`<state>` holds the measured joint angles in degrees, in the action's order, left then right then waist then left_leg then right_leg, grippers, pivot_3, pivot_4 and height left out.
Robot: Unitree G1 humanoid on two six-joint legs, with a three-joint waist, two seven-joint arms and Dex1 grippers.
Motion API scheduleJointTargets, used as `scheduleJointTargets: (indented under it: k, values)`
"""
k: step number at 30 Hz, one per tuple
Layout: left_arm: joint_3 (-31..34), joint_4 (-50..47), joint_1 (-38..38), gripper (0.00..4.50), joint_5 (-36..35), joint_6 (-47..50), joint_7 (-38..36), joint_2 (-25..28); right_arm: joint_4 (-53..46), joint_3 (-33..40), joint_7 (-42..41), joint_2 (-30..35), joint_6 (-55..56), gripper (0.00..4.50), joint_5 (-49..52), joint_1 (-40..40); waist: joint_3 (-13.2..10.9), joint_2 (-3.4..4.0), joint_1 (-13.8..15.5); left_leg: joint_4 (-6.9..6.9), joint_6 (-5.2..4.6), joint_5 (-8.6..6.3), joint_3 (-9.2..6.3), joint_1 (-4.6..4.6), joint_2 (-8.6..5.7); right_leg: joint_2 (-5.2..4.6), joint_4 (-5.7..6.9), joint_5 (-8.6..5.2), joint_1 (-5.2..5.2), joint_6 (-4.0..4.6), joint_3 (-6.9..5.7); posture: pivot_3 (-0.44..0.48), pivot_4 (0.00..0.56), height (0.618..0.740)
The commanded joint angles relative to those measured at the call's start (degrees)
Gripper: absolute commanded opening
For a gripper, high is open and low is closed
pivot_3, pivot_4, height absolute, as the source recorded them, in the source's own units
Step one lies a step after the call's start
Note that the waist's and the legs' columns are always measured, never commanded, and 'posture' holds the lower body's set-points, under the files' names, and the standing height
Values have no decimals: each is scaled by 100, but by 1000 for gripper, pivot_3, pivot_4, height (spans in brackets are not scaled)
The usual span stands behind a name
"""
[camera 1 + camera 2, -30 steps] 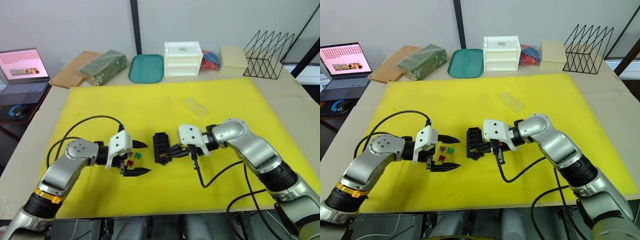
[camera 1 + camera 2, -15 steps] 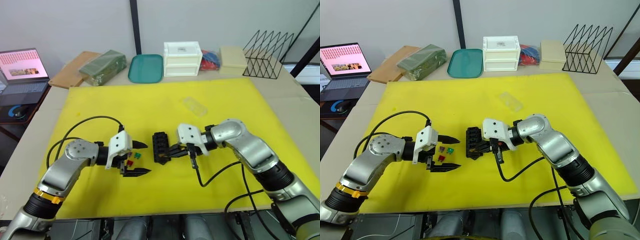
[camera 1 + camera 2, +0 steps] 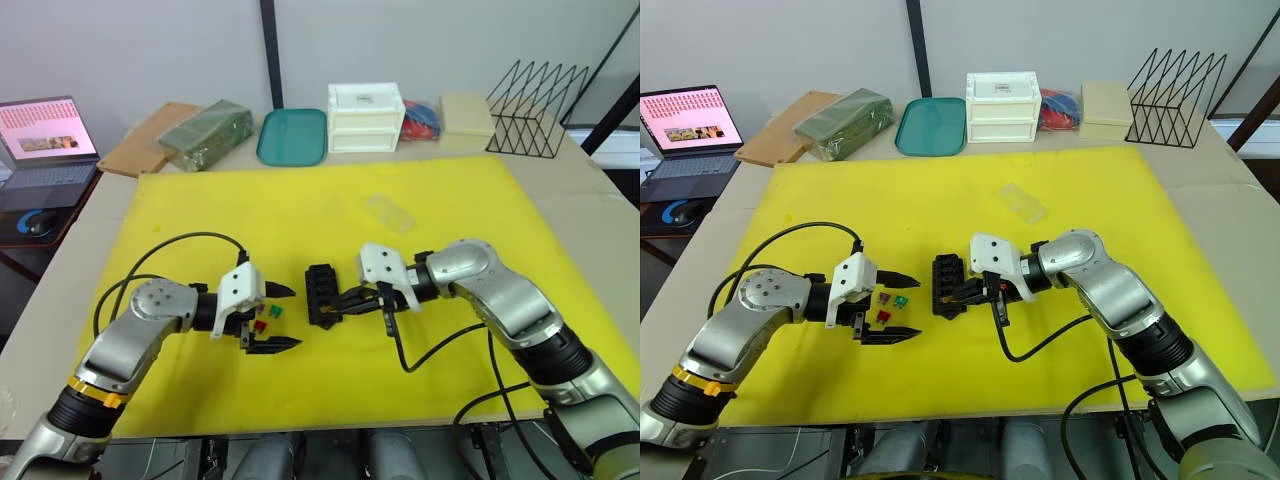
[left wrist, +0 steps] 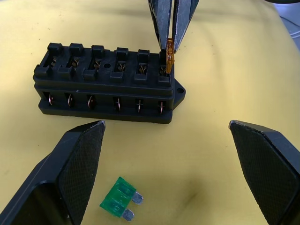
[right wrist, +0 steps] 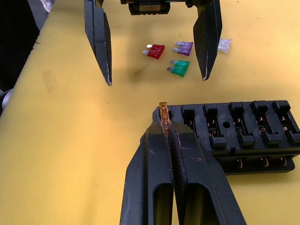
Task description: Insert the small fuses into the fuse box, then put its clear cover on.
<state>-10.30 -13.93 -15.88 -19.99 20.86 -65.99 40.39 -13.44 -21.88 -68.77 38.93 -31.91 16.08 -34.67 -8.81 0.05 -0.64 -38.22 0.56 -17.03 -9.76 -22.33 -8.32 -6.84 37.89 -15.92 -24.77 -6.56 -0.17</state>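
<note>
The black fuse box [image 3: 321, 294] lies mid-mat between my two grippers. My right gripper [image 5: 167, 133] is shut on a tan fuse [image 5: 164, 114], held upright at the end slot at the box's near corner [image 4: 169, 52]; how deep it sits I cannot tell. My left gripper [image 3: 280, 318] stands open just left of the box, its fingers straddling loose small fuses on the mat: green [image 5: 179, 68], red [image 5: 155, 50], purple [image 5: 184, 47] and a pale one [image 5: 225, 45]. The clear cover [image 3: 390, 212] lies farther back on the mat, right of centre.
The yellow mat [image 3: 200, 210] covers most of the table. Along the back edge stand a teal tray [image 3: 292, 136], a white drawer box [image 3: 366, 117], a black wire rack [image 3: 535, 105] and a green package [image 3: 208, 133]. A laptop [image 3: 45, 140] sits far left.
My right wrist has shifted very slightly to the right, still pinching the tan fuse at the box's corner. The left gripper and the loose fuses have not moved.
</note>
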Motion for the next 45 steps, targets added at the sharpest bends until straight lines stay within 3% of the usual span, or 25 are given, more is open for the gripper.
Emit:
scheduleJointTargets:
  k: [1,45]
  values:
    - [2,-190,-19,4450,-8,-51,12,-4,-59,42,44,-87,104,0,-35,-29,0,0,0,0,0,0,0,0,0,0,0,0,0,0,0,0,150,740]
    - [-45,-241,-62,4450,70,-6,110,-68,171,-178,2,8,559,0,-690,122,0,0,-1,0,0,0,0,4,0,1,1,0,4,0,0,0,150,740]
